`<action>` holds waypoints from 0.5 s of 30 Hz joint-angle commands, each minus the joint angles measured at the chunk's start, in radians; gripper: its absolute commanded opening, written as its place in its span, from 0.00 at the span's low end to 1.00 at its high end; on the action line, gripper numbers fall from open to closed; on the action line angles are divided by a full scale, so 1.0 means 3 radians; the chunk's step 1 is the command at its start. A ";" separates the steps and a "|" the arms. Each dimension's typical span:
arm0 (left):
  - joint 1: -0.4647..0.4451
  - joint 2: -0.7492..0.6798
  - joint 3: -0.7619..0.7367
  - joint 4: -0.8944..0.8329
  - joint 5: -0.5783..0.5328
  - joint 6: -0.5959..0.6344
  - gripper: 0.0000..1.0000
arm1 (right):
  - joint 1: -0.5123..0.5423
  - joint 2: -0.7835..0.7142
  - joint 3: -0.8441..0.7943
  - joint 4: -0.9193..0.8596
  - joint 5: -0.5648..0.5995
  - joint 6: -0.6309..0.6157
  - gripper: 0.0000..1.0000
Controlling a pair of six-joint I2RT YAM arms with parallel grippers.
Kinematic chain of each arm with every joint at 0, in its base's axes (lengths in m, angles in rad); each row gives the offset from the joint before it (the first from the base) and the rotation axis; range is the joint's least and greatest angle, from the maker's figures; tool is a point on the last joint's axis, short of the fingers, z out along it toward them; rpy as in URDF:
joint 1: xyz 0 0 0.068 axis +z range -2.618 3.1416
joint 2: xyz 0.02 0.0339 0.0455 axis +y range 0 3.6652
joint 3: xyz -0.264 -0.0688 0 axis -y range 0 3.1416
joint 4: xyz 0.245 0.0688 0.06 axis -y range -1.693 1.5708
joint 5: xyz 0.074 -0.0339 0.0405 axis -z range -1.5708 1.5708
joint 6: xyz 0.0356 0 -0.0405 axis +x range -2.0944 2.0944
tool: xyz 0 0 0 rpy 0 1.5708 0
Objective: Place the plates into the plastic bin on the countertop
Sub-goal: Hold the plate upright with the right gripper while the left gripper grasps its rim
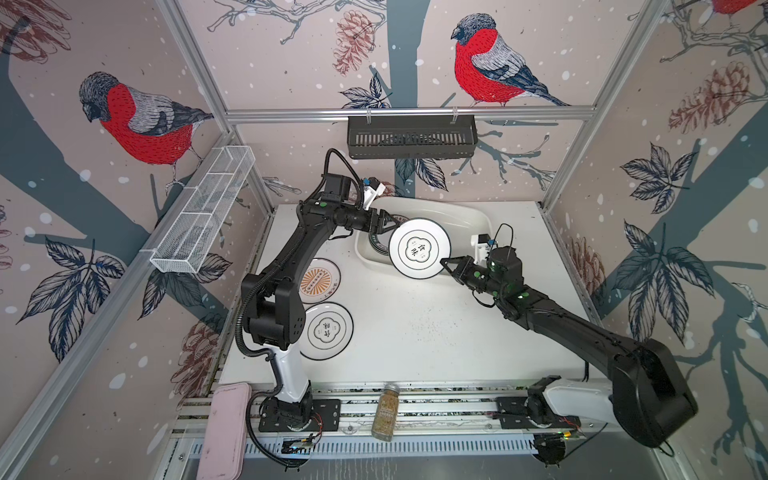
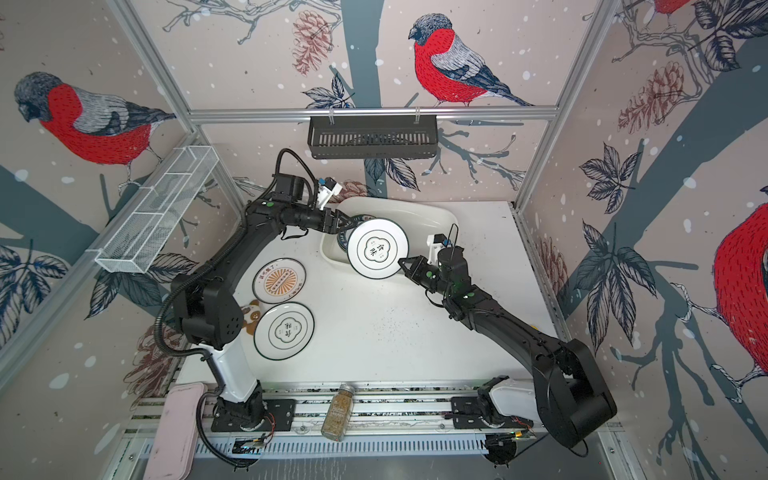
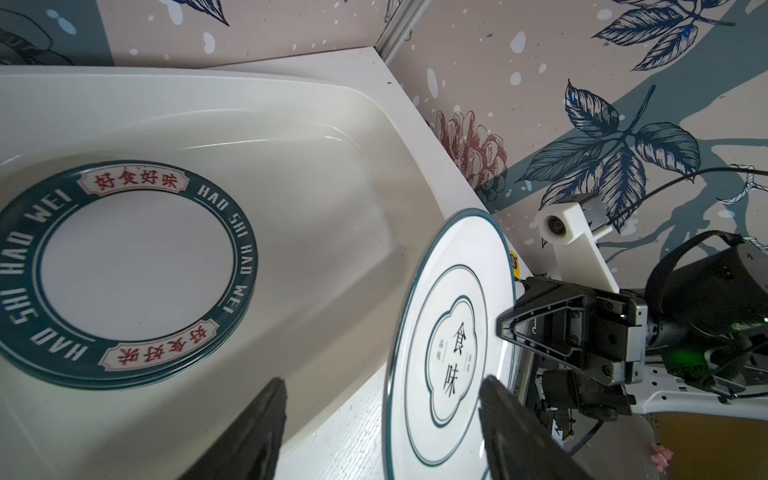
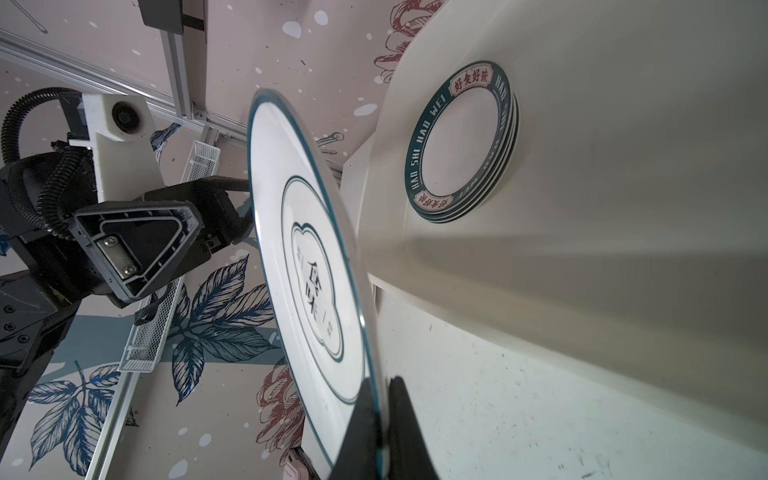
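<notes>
In both top views my left arm climbs from its base at the lower left, elbows up and swings right. That puts my left gripper (image 1: 392, 224) at the left rim of the bin (image 1: 457, 210), upper middle of the frame. Its jaws are spread wide. In the left wrist view the edge of the held plate (image 3: 449, 332) stands between the fingers (image 3: 257, 428), closer to one of them, and I can't tell if it touches.

Under that arm, on the countertop (image 1: 436, 332), lie a sunburst plate (image 1: 320, 280) and, just below it, a spare flower plate (image 1: 328, 330). The sunburst lettering is too small for me to read.

Inside the bin there's a stack of green-rimmed plates (image 3: 124, 274) reading "HAO SHI HAO WEI" plus red 好食好味. The held plate, marked 食味, is up in the air over the bin's front edge.

My right arm comes in from the lower right, stretched long and low. My right gripper (image 1: 444, 262) is pinched tight on that plate's lower right rim.
</notes>
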 commanded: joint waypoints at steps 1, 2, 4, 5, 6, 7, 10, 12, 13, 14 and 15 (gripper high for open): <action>-0.0049 0.0104 0.0096 -0.0158 0.0099 0.0001 0.68 | -0.0064 -0.0023 0.0037 0.0113 -0.0099 -0.0100 0.03; -0.0054 0.0123 0.0103 -0.0148 0.0098 -0.0019 0.66 | -0.0089 -0.0023 0.0033 0.0115 -0.0105 -0.0101 0.03; -0.0055 0.0126 0.0081 -0.0084 0.0064 -0.0066 0.65 | -0.0121 -0.0023 0.0017 0.0168 -0.0116 -0.0092 0.03; -0.0054 0.0122 0.0050 -0.0030 0.0062 -0.0101 0.64 | -0.0137 -0.0023 0.0011 0.0195 -0.0125 -0.0093 0.03; -0.0055 0.0125 0.0032 0.0002 0.0088 -0.0128 0.64 | -0.0152 -0.0014 0.0015 0.0202 -0.0140 -0.0091 0.03; -0.0065 0.0138 0.0032 0.0007 0.0115 -0.0140 0.64 | -0.0170 0.0006 0.0029 0.0212 -0.0150 -0.0101 0.03; -0.0099 0.0204 0.0089 -0.0045 0.0177 -0.0122 0.63 | -0.0205 0.0069 0.0062 0.0245 -0.0200 -0.0130 0.03; -0.0120 0.0230 0.0102 -0.0059 0.0218 -0.0117 0.61 | -0.0234 0.0108 0.0084 0.0262 -0.0227 -0.0137 0.03; -0.0131 0.0241 0.0104 -0.0059 0.0212 -0.0117 0.59 | -0.0243 0.0120 0.0091 0.0285 -0.0240 -0.0136 0.03; -0.0143 0.0248 0.0105 -0.0055 0.0211 -0.0113 0.57 | -0.0261 0.0140 0.0098 0.0299 -0.0260 -0.0141 0.03; -0.0148 0.0254 0.0102 -0.0051 0.0209 -0.0117 0.55 | -0.0274 0.0148 0.0107 0.0309 -0.0264 -0.0150 0.03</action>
